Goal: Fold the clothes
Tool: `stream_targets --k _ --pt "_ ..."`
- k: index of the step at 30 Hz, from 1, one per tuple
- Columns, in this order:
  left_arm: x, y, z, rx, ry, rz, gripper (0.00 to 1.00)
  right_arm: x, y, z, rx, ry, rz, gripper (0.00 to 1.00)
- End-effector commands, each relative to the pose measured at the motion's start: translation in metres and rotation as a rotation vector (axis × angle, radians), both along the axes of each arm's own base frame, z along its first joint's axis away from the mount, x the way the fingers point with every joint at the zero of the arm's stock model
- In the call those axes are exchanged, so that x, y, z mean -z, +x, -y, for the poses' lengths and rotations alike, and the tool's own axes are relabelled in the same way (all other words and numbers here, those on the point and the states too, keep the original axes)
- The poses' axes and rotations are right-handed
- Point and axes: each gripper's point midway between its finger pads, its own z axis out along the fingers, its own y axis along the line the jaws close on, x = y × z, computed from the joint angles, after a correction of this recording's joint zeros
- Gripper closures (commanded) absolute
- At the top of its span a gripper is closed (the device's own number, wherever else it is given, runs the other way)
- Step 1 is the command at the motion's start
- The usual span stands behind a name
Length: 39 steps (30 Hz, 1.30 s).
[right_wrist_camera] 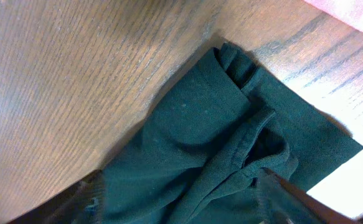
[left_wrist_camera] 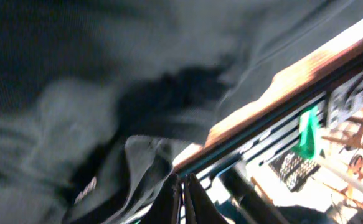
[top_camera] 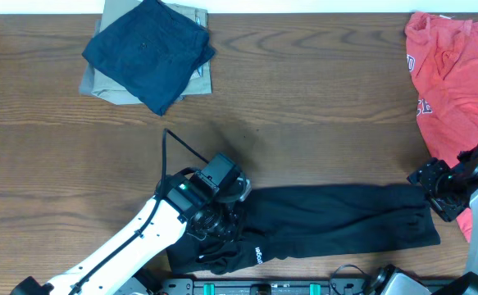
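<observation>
1. Task item: the black T-shirt [top_camera: 337, 217] lies on the tabletop [top_camera: 304, 147] along its near edge, drawn out into 1 long, narrow band running left to right. Small white lettering [top_camera: 259, 256] shows near its left end.
2. Condition of the fold: the band appears doubled lengthwise. Its surface is creased, and the left end is bunched and reaches the tabletop's near edge. The right end, in the right wrist view, shows layered hems and a squared corner.
3. Left end effector [left_wrist_camera: 181, 186]: jaws fully closed, positioned over the bunched left end. The blurred wrist view does not confirm whether any cloth is pinched between them.
4. Right end effector [top_camera: 434, 182]: jaws stand apart at the band's right end with cloth below them, and nothing is clamped.
5. Other items: a navy folded garment [top_camera: 148, 45] rests on a grey folded garment [top_camera: 99, 82] at the far left, well apart from the work. A red garment [top_camera: 456, 74] lies crumpled at the far right.
6. Assessment: roughly half done. The lengthwise narrowing looks complete. Judged outstanding are smoothing the left end and at least 1 crosswise fold to bring the ends together into a compact packet.
</observation>
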Motion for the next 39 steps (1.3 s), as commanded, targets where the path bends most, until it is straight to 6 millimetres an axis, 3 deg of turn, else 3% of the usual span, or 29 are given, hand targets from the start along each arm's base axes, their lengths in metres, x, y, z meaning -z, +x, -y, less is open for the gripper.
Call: stream_targets --k 1,4,8,15,25,30,39 --pt "0.002 0.006 0.003 -0.070 0.014 -0.017 0.94 -0.004 0.004 -0.009 -0.028 0.027 0.030 0.29" --pt "0.012 0.004 0.002 -0.098 0.046 -0.057 0.93 -0.004 0.009 -0.017 -0.065 0.025 0.037 0.29" --pt "0.031 0.000 -0.003 -0.114 0.112 -0.128 0.83 -0.005 0.018 -0.027 -0.116 0.016 0.056 0.29" --pt "0.060 -0.007 -0.008 -0.163 0.222 -0.244 0.83 -0.003 0.021 -0.040 -0.144 0.025 0.049 0.40" --pt "0.087 -0.014 -0.023 -0.163 0.345 -0.312 0.83 0.008 0.014 -0.057 -0.167 0.051 0.008 0.44" --pt "0.095 0.003 -0.048 -0.260 0.473 -0.238 0.83 0.012 0.011 -0.063 -0.186 0.055 -0.008 0.44" --pt "0.100 0.041 -0.072 -0.366 0.404 -0.232 0.83 0.011 0.016 -0.063 -0.181 0.052 0.012 0.43"
